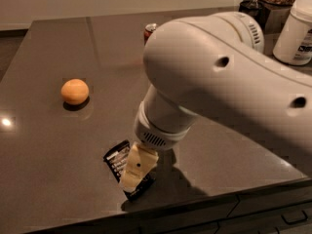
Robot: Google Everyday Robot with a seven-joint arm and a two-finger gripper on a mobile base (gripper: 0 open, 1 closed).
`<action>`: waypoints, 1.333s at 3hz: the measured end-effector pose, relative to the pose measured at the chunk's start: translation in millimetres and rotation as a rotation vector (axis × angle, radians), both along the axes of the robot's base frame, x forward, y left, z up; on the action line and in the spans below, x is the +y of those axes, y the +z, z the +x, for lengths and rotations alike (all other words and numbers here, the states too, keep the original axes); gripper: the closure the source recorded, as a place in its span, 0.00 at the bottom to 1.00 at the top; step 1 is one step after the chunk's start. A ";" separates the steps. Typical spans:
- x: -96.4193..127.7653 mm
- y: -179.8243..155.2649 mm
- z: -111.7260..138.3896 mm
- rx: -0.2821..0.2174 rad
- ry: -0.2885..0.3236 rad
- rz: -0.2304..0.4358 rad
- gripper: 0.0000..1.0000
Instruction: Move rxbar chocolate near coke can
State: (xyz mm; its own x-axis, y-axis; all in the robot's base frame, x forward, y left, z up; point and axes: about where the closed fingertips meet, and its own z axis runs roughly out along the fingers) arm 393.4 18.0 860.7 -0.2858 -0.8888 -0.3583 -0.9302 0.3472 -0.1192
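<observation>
From the single camera view, I see the robot's big white arm (219, 82) filling most of the right half and reaching down toward the near edge of the dark table (44, 179). The cream-coloured gripper (135, 171) sits at the end of the wrist, low over the table. It lies right on top of the rxbar chocolate (116, 158) as I see it. I cannot tell whether the claw is wide, narrow or clamped on anything, because the wrist and the angle hide that.

The rxbar chocolate lies flat and at a slant close to the front edge of the table. Its left end with the white lettering shows, as does its lower right end, and the middle is covered by the gripper.

The coke can (149, 31) stands far back on the table, well apart from the bar. Only its red left side and silver top peek out from behind the arm. An orange fruit (74, 91) rests on the left side of the table, apart from both. A white tub (295, 30) stands at the far right.
</observation>
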 end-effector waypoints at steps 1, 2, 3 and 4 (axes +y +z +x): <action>8.0 -12.6 -1.7 0.022 -0.015 -0.022 0.00; 11.8 -23.0 -2.1 0.042 -0.022 -0.038 0.00; 13.0 -30.2 -1.6 0.051 -0.028 -0.054 0.00; 13.3 -33.5 -1.3 0.052 -0.030 -0.069 0.13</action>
State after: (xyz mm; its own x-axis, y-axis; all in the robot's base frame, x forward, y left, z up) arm 392.1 31.3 827.2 -0.3291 -0.9016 -0.2806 -0.9250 0.3676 -0.0961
